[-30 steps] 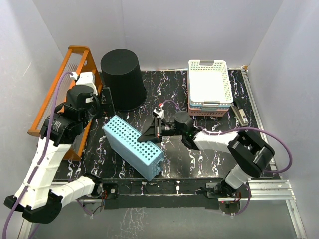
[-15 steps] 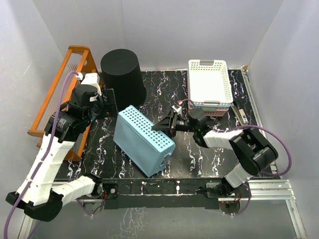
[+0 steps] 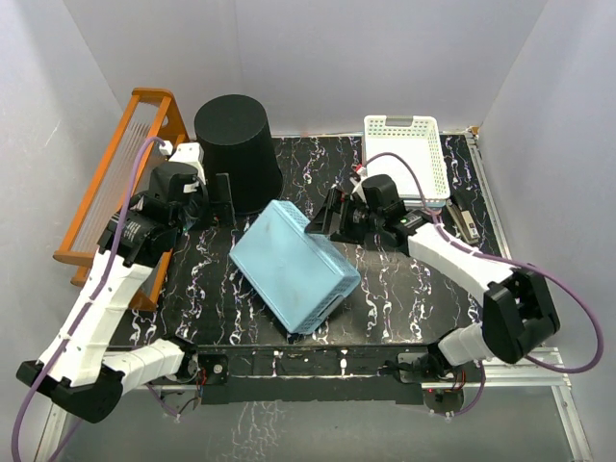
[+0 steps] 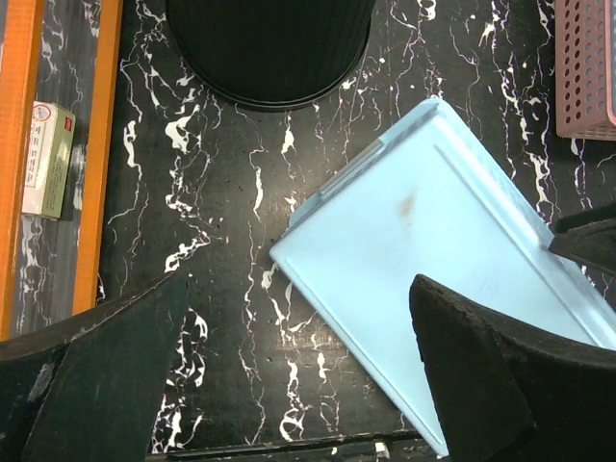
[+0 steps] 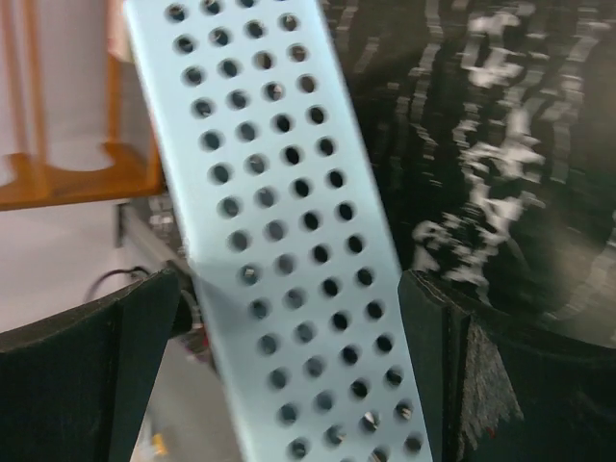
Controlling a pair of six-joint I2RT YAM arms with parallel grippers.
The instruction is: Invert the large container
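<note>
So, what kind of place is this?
Likely a robot test cell: white walls enclose a black marbled table, two arms are bolted at its edge, and a black ribbed bin and blue perforated basket sit there.

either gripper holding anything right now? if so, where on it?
Nothing is held. Right gripper open, straddling the perforated side wall of the light blue plastic basket without clamping it. Left gripper open, empty.
</note>
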